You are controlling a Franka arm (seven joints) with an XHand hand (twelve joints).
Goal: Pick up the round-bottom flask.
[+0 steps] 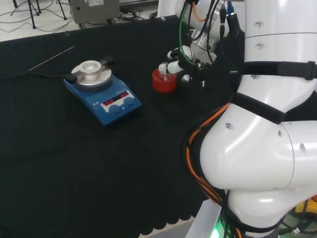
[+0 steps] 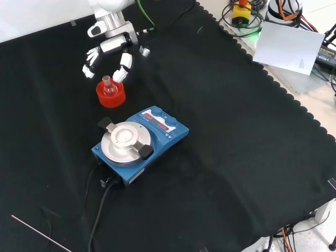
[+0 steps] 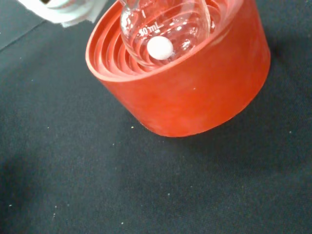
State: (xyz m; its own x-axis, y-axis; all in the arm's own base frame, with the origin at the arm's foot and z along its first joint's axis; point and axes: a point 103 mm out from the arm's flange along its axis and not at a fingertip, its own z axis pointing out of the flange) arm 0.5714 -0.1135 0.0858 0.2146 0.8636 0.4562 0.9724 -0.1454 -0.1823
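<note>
Even, bright overhead light; glare glints on the flask [image 3: 165, 29], blurred fingers [image 3: 68, 12] nearby.

A blue magnetic stirrer [image 2: 140, 144] sits near the middle of the front view, its round silver plate [image 2: 125, 139] at the lower left of the body and its panel with red display and two knobs at the upper right. A black cable [image 2: 100, 210] runs from it toward the bottom edge. A thin pale rod [image 2: 39, 233] lies at the lower left of that view. A white sheet of paper [image 2: 291, 47] rests off the black cloth [image 2: 236, 157] at the upper right
</note>
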